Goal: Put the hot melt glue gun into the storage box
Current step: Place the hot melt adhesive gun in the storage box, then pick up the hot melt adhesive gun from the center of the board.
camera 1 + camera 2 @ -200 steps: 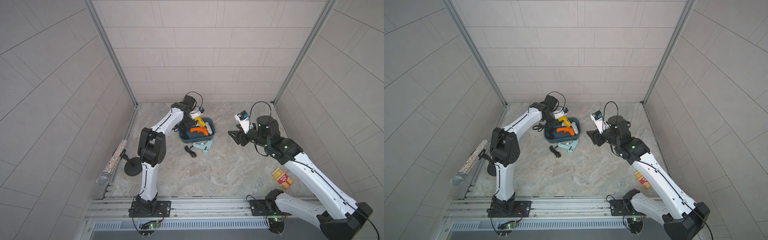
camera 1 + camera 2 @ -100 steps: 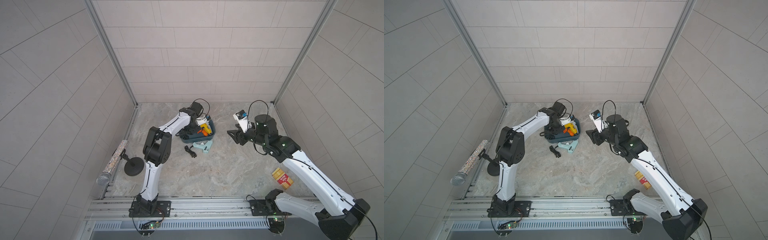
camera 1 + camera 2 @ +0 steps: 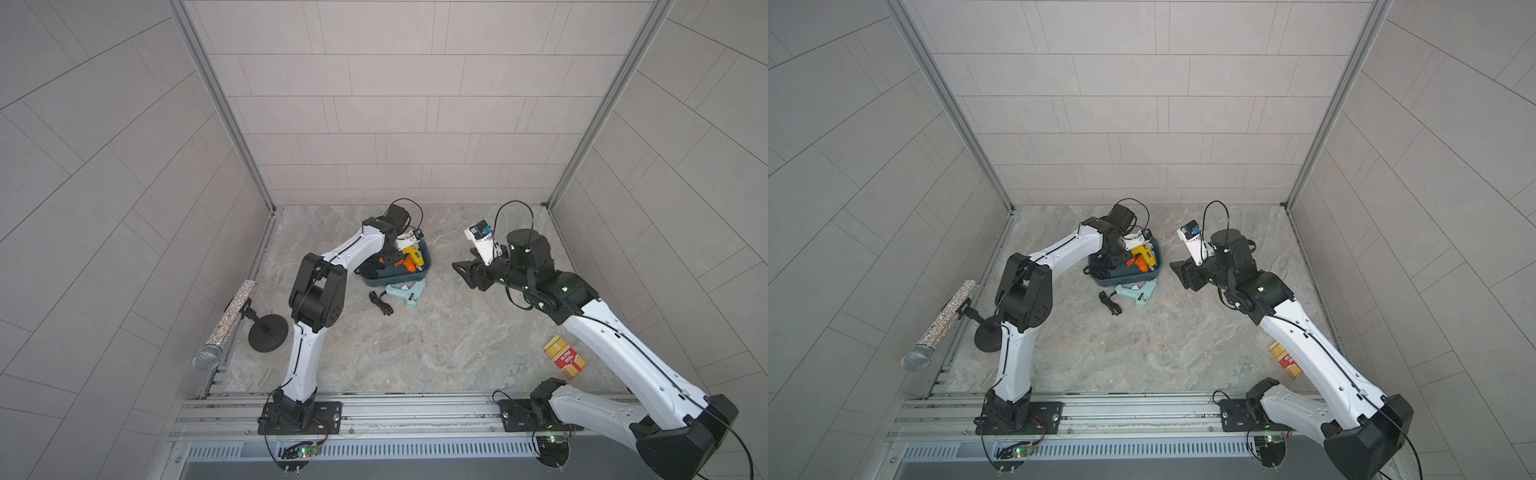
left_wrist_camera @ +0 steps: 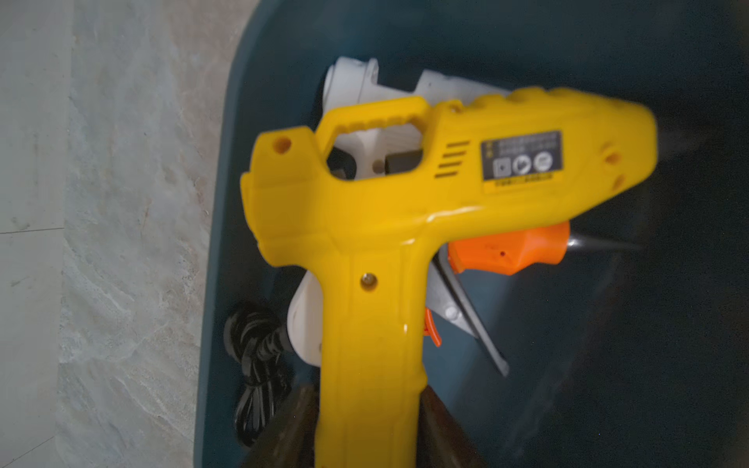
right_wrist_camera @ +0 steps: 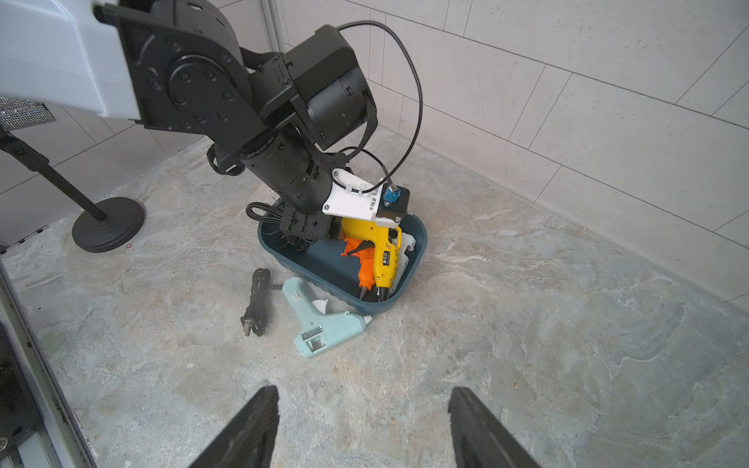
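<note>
Even diffuse light, soft shadows — left wrist view dim, blurred.

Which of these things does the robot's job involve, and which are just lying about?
Job: storage box, yellow glue gun, orange glue gun, white glue gun, pale blue glue gun beside the box.
Lying about: glittery microphone, red-and-yellow carton.

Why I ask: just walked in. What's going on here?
The left gripper is down in the storage box, the handle of the yellow glue gun between its jaws; whether they grip is unclear. An orange glue gun and a white glue gun lie there too. A pale green glue gun lies beside the box. The right gripper hovers open, empty.
</note>
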You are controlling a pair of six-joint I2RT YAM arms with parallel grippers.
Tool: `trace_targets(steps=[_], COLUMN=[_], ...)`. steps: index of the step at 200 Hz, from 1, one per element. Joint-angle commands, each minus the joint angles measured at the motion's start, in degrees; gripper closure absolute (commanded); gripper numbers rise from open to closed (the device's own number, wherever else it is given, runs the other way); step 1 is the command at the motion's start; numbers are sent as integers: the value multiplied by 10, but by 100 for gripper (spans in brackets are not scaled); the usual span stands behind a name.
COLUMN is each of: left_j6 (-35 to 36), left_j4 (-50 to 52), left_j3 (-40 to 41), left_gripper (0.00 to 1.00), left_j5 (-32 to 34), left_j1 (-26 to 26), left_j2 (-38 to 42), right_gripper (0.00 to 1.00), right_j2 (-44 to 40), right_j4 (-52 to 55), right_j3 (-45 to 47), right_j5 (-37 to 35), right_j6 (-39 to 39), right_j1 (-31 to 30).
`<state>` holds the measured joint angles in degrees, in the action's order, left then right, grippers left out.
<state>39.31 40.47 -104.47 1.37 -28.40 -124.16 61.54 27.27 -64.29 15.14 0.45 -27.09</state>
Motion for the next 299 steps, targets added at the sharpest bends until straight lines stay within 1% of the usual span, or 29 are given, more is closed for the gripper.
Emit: trace_targets(steps=[1,14,38,55,67,96,117,131,144,153,162,185,192,203,224,232,265,291,299], left_j6=[-4,-6,-9,-10,-12,-33,-66,-91,-125,-157,-198,-298,-322,-350,-390,-405,-458,-467,-467], left_j4=[-6,-6,-9,-11,-15,-26,-43,-55,-70,-80,-78,-45,-30,-2,46,56,82,73,73], left_j3=[-19,-25,-32,-34,-35,-29,0,33,77,111,144,233,259,295,351,373,436,481,490], left_gripper=[49,47,47,46,45,33,29,26,23,21,20,18,18,18,18,17,17,17,15], left_j5=[11,12,20,34,54,106,137,175,223,260,281,286,286,301,301,296,278,276,280], left_j1=[-11,-18,-31,-36,-39,-39,-37,-36,-31,-26,-15,26,37,43,42,42,42,44,44], left_j2=[-8,-13,-20,-18,-12,39,104,156,210,254,299,421,456,504,571,594,667,727,743], right_gripper=[29,28,28,28,28,27,27,27,29,31,35,42,43,43,43,41,37,36,35], right_j2=[0,0,-2,-4,-5,-4,2,8,15,25,40,98,121,158,219,239,296,336,349], right_j4=[1,2,2,3,4,4,3,10,14,20,28,40,51,71,81,80,79,95,100], right_j3=[-15,-15,-16,-16,-17,-10,-1,7,17,22,23,13,1,-26,-61,-72,-100,-118,-125], right_j5=[-4,-4,-5,-5,-6,-10,-19,-33,-48,-55,-60,-48,-57,-74,-83,-87,-113,-119,-121], right_j6=[5,5,5,5,5,14,32,62,104,142,186,286,303,320,377,395,457,491,497], right_j1=[-3,-4,-5,-6,-6,-9,-13,-13,-13,-13,-13,-18,-28,-46,-71,-80,-99,-101,-103])
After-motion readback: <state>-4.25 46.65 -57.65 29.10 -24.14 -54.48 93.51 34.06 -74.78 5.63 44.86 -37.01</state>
